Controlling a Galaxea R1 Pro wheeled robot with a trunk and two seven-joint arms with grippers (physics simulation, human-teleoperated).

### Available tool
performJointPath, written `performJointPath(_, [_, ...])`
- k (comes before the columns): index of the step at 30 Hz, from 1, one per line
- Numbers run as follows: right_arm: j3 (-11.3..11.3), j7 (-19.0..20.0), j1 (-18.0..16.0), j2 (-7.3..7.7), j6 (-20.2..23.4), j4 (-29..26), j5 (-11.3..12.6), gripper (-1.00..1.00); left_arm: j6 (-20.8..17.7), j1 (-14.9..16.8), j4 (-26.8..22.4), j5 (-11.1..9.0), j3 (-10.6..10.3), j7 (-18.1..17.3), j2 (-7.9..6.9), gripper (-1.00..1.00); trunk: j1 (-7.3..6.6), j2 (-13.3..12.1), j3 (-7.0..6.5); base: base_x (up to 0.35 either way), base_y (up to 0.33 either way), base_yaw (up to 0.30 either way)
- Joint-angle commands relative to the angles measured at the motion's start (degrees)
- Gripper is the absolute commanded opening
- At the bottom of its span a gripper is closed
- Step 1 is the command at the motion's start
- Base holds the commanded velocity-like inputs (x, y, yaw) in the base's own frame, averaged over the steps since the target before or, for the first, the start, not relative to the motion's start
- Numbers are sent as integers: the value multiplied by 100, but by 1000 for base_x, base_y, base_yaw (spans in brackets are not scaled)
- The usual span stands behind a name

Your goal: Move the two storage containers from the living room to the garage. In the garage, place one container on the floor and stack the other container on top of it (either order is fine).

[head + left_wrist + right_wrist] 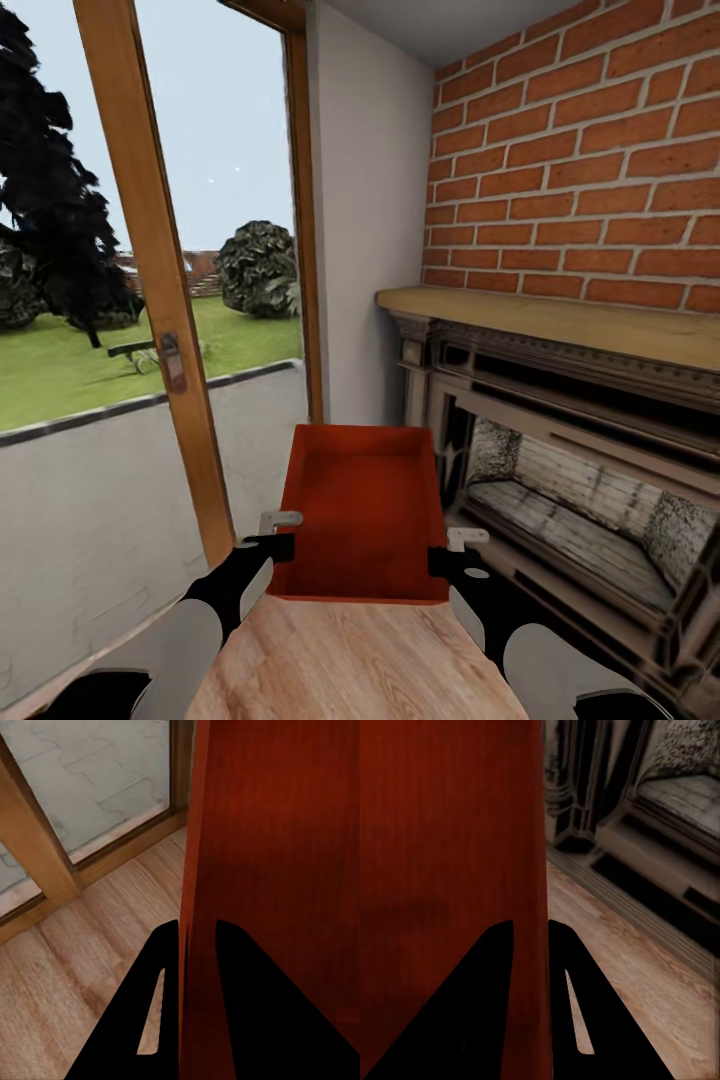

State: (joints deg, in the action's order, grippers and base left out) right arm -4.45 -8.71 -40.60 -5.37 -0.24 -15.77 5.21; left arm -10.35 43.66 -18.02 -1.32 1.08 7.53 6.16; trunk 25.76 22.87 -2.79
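Observation:
A red-orange open-top storage container [362, 510] hangs in front of me above the light wood floor [350, 660] of the living room. My left gripper [280, 535] is shut on the container's left wall [196, 870], one finger [154, 975] outside and one inside. On the opposite side, my right gripper [455, 550] is shut on the right wall [534, 870], its fingers [562, 975] straddling the thin edge. The bin looks empty.
A grey ornate fireplace [580, 160] with a wooden mantel [560, 320] and pale firebox [570, 520] stands close on the right. A wood-framed glass door [165, 330] to a garden is close on the left, a white wall [365, 220] ahead.

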Motion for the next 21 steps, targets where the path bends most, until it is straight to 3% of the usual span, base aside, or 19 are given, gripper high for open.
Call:
performJointPath(1, [14, -70, 0, 18, -5, 21, 68, -100, 16, 2, -35, 140, 76, 56, -54, -100, 2, 5, -5, 0, 0, -176])
performJointPath(21, [14, -61, 0, 18, 21, 21, 68, -100, 15, 2, -35, 140, 76, 56, -54, -100, 2, 5, -75, 0, 0, -256])
